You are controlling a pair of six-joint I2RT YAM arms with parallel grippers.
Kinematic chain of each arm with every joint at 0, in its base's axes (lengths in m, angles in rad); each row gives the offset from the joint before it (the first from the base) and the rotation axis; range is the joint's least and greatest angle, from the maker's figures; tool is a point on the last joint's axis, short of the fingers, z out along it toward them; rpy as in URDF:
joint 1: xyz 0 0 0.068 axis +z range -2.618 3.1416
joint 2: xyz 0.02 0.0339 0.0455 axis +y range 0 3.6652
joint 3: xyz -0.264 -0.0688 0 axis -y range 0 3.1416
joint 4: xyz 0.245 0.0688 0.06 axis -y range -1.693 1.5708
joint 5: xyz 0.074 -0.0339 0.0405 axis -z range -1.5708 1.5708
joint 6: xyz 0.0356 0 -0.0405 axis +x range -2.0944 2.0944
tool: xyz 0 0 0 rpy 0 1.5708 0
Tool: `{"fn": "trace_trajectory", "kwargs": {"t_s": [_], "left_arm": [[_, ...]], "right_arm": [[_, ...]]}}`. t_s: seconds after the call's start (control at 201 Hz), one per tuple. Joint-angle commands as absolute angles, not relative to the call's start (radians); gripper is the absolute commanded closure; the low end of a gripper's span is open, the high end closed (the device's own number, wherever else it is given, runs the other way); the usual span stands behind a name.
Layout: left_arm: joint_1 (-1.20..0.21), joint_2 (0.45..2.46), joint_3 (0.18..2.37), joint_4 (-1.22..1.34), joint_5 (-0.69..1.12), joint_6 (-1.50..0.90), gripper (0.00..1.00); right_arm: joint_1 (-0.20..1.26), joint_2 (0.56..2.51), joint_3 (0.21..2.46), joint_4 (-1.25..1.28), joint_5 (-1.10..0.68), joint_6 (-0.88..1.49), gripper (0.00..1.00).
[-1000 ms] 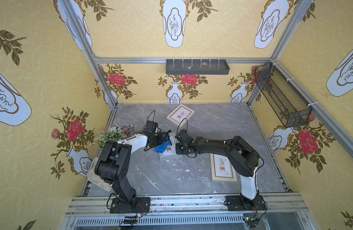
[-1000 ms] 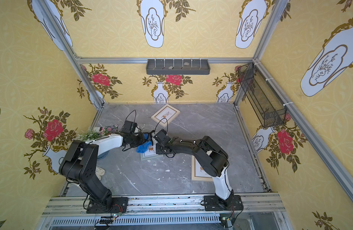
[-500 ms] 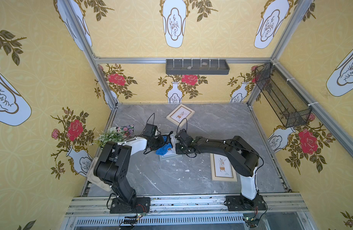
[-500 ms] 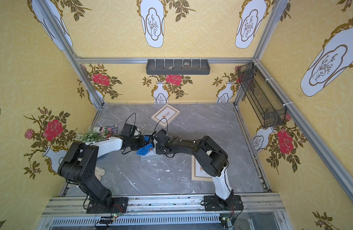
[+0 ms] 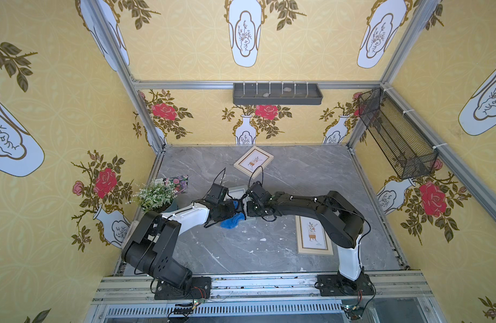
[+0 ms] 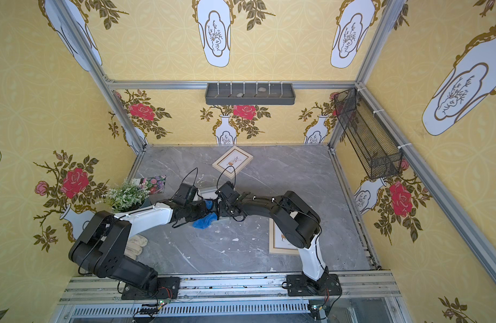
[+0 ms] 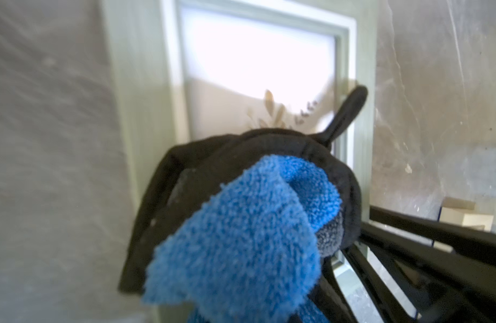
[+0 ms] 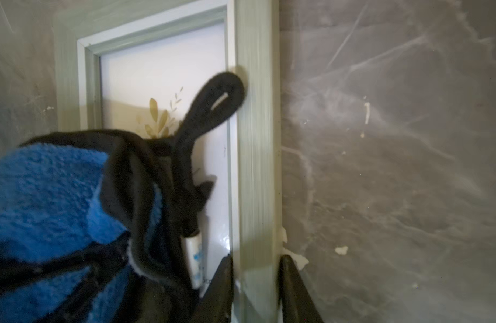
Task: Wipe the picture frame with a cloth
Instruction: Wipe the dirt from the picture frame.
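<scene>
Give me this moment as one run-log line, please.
right gripper: shut on green frame, side rail | left gripper: shut on cloth, bunched over the glass

The left gripper has dragged the cloth frontward along the frame. Blue folds now overhang its near edge.

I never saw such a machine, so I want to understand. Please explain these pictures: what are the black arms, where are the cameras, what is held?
These are two robot arms mounted at the front of a marble table. Two pictures look down from overhead; the two close-ups come from cameras on the arms' wrists. The left claw is shut on a blue cloth over a pale green picture frame; the right claw grips that frame's edge. Also there: a wooden frame at the back, a second wooden frame near the right arm, a plant, a floral card, an off-white glove.
</scene>
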State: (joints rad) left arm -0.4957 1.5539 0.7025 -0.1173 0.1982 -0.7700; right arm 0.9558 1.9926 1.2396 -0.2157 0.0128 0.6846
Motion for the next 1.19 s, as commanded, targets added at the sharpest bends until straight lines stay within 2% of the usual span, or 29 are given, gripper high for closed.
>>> {"fn": "trace_trajectory", "kwargs": {"t_s": [0.0, 0.129, 0.299, 0.448, 0.697, 0.801, 0.881, 1.185], "left_arm": [[-0.559, 1.618, 0.7, -0.186, 0.234, -0.837, 1.0], [-0.578, 1.717, 0.754, -0.104, 0.291, -0.868, 1.0], [-0.517, 1.713, 0.783, -0.177, 0.199, -0.81, 1.0], [-0.396, 1.604, 0.74, -0.261, 0.114, -0.745, 1.0], [-0.344, 1.4, 0.769, -0.441, -0.077, -0.69, 1.0], [-0.386, 1.332, 0.81, -0.467, -0.095, -0.69, 1.0], [-0.42, 1.33, 0.835, -0.43, -0.034, -0.69, 1.0], [-0.549, 1.609, 0.891, -0.288, 0.127, -0.768, 1.0]], "right_arm": [[0.956, 2.016, 1.236, -0.355, 0.057, 0.698, 0.85], [0.958, 2.015, 1.238, -0.36, 0.062, 0.703, 0.85], [0.959, 2.0, 1.22, -0.358, 0.069, 0.708, 0.85], [0.959, 2.002, 1.214, -0.355, 0.068, 0.709, 0.85], [0.959, 2.003, 1.213, -0.351, 0.068, 0.71, 0.85], [0.959, 1.997, 1.207, -0.353, 0.071, 0.712, 0.85], [0.96, 1.997, 1.207, -0.352, 0.069, 0.713, 0.85], [0.962, 2.0, 1.216, -0.356, 0.072, 0.714, 0.85]]}}
